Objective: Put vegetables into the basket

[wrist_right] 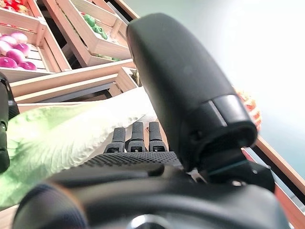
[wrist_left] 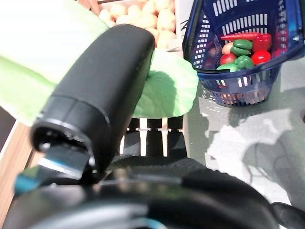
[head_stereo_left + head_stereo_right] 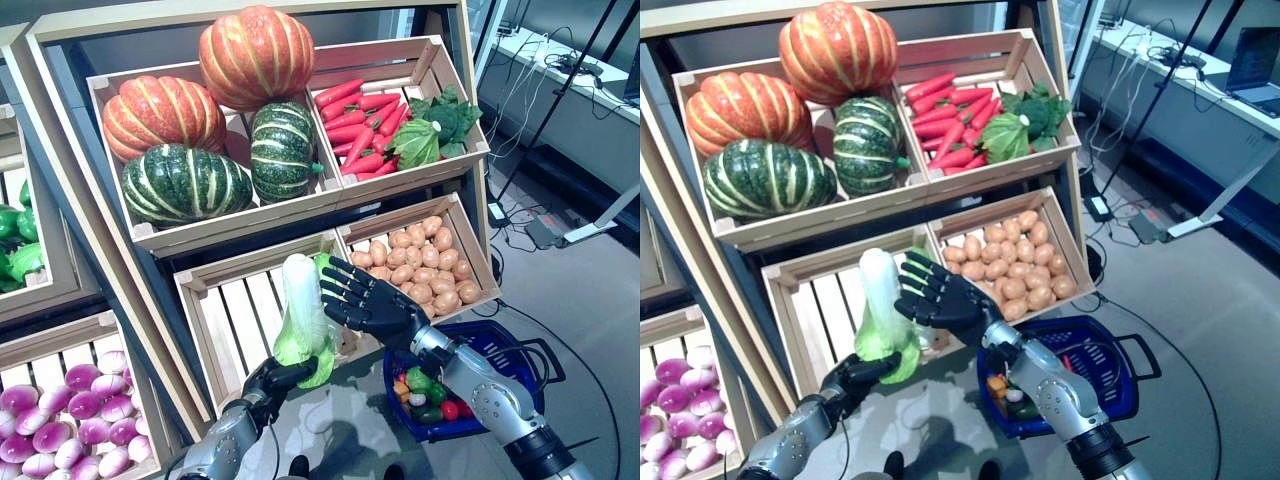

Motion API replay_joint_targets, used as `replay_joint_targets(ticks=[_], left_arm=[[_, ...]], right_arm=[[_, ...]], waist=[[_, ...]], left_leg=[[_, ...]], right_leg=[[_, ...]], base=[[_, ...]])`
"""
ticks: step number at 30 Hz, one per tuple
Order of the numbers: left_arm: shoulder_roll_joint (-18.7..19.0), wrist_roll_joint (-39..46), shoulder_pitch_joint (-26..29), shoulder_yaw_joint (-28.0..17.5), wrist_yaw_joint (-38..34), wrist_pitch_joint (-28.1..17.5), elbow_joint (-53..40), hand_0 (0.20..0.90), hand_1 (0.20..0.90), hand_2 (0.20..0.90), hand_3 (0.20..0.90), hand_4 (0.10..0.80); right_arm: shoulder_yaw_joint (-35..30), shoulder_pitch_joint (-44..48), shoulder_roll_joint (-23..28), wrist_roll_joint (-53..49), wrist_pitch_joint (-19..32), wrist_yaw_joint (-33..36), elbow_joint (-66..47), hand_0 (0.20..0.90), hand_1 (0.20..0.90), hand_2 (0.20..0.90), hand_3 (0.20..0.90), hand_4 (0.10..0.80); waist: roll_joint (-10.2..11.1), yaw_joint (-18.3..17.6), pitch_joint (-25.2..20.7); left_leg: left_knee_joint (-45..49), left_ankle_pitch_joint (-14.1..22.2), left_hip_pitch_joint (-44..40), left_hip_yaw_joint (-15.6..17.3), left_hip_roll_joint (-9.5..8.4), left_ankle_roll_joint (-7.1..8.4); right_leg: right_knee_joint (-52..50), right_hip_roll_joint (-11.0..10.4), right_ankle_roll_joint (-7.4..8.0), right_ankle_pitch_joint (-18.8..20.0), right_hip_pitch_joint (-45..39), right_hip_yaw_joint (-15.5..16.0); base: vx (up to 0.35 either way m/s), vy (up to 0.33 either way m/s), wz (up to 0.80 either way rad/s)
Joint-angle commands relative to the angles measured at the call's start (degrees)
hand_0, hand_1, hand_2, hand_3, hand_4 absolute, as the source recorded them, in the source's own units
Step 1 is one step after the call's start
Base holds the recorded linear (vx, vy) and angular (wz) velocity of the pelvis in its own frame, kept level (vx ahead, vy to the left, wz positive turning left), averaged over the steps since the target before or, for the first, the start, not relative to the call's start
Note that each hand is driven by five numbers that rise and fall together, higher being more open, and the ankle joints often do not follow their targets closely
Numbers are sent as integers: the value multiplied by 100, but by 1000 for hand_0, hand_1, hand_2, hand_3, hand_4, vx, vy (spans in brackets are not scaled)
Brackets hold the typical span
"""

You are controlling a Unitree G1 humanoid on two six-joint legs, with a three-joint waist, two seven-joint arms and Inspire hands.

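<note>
A pale green and white cabbage [image 3: 303,310] stands upright in front of the empty slatted crate [image 3: 235,315]. My left hand [image 3: 268,381] is shut on its leafy lower end, coming up from below. My right hand [image 3: 375,303] is open with fingers spread, its fingertips lying against the cabbage's right side. In the right wrist view those straight fingers [image 1: 137,138] rest beside the cabbage leaf [image 1: 57,136]. The blue basket [image 3: 523,383] sits on the floor at lower right, under my right forearm. It holds several small vegetables [image 2: 240,50], red, green and orange.
The wooden rack carries crates of pumpkins [image 3: 200,120], red chili peppers with greens [image 3: 385,125] and potatoes [image 3: 425,265]. Purple-white bulbs [image 3: 60,405] fill a crate at lower left. A white desk [image 3: 570,90] with cables stands at the far right.
</note>
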State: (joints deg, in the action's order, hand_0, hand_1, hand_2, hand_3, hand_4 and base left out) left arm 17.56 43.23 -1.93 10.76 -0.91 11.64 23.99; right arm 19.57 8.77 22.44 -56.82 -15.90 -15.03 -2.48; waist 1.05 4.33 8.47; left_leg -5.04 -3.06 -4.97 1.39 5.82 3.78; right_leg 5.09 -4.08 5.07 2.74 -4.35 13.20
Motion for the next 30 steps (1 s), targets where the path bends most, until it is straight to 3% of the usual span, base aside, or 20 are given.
replay_joint_targets(ticks=[1, 11, 17, 22, 30], left_arm=[[127, -213, 802, 273, 597, -405, -230, 300, 300, 300, 300, 400], [201, -256, 823, 365, 438, -482, -317, 300, 300, 300, 300, 400], [209, -294, 887, 381, 414, -479, -270, 300, 300, 300, 300, 400], [208, -328, 920, 361, 420, -434, -265, 300, 300, 300, 300, 400], [228, -380, 958, 359, 506, -354, -284, 300, 300, 300, 300, 400]], right_arm=[[267, 431, -257, -311, 127, -295, -277, 900, 900, 900, 900, 800], [56, 446, -216, 382, 600, 1062, -157, 900, 900, 900, 900, 800], [-32, 547, -210, 515, 628, 1425, -26, 900, 900, 900, 900, 800], [-104, 636, -237, 552, 574, 1554, 131, 900, 900, 900, 900, 800], [-180, 767, -238, 190, 487, 1218, 396, 900, 900, 900, 900, 800]], waist=[[123, 42, -274], [88, -42, -263], [74, -43, -267], [78, -22, -277], [100, 11, -308]], left_leg=[[4, 209, 34, -22, -59, 128], [4, 205, 11, -12, -47, 115], [4, 204, -4, -19, -39, 103], [4, 213, -9, -24, -32, 104], [4, 227, -36, -45, -33, 108]], right_leg=[[-9, -385, 247, -8, -231, 139], [-9, -382, 253, 2, -224, 43], [-9, -384, 245, 4, -234, 24], [-9, -387, 243, -1, -241, 22], [-9, -383, 243, 2, -261, 27]], base=[[0, 0, 0], [0, 0, 0], [0, 0, 0], [0, 0, 0], [0, 0, 0]])
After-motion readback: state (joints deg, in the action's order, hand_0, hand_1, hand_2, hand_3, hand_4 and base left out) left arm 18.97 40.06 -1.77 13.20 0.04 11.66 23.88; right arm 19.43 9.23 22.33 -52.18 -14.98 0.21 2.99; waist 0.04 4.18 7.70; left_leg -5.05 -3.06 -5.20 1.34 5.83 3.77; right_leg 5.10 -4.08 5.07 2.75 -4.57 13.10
